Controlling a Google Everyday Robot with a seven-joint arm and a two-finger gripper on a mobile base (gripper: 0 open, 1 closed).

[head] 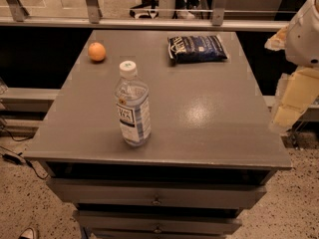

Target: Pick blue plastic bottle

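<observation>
The blue plastic bottle (132,105) stands upright near the front left of the grey table (209,113). It is clear, with a white screw cap and a blue-and-white label. My gripper (288,114) hangs at the right edge of the view, beside the table's right side and well apart from the bottle. The white arm (306,34) rises above it.
An orange (96,51) lies at the back left of the table. A dark blue snack bag (197,48) lies at the back right. A metal rail (149,23) runs behind the table. Drawers (157,195) sit under the tabletop.
</observation>
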